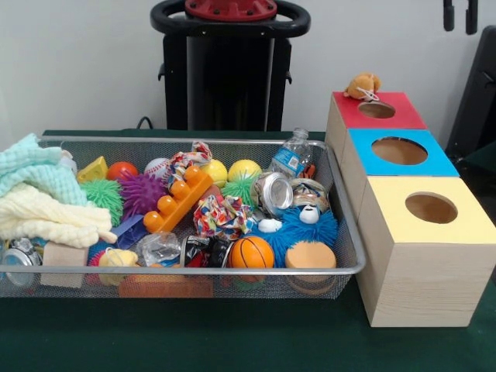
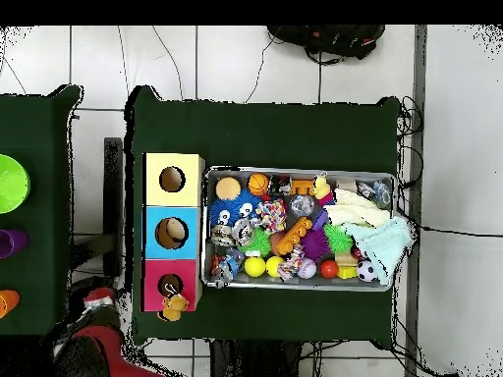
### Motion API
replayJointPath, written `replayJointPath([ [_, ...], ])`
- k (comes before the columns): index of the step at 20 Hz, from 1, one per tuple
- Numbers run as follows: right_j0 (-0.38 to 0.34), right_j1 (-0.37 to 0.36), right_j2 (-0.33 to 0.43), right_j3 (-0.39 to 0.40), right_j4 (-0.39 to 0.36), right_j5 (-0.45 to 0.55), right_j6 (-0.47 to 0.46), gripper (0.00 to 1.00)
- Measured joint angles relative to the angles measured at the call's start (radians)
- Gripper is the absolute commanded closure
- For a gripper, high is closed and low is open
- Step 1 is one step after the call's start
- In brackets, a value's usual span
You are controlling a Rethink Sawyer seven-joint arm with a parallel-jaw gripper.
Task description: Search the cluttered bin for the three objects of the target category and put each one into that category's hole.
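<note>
The wire mesh bin (image 1: 194, 270) stands on the green table, full of toys; the overhead view shows it too (image 2: 295, 286). One tan plush bear (image 1: 363, 85) sits on the red box top at the far edge of the hole (image 1: 377, 110), and it also shows from overhead (image 2: 174, 306) beside the hole (image 2: 169, 286). A duck (image 1: 116, 260) lies half buried at the bin's front left. No second duck shows. My gripper (image 1: 460, 15) shows only as two dark tips at the top edge, above and right of the red box, apart and empty.
A blue-topped box (image 1: 399, 151) and a yellow-topped box (image 1: 431, 208) stand in a row in front of the red one. The bin holds folded cloths (image 1: 39, 194), an orange basketball (image 1: 252, 252), yellow balls (image 1: 244, 170), a can (image 1: 275, 192), a bottle (image 1: 291, 159) and an orange brick (image 1: 178, 200).
</note>
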Motion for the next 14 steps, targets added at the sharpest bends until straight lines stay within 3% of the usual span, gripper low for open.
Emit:
replayJointPath([
  [7,-0.087,-0.096,0.131,0.143,0.009,-0.143,0.000,0.00],
  [14,-0.159,-0.165,0.259,0.234,-0.061,-0.210,0.034,0.00],
])
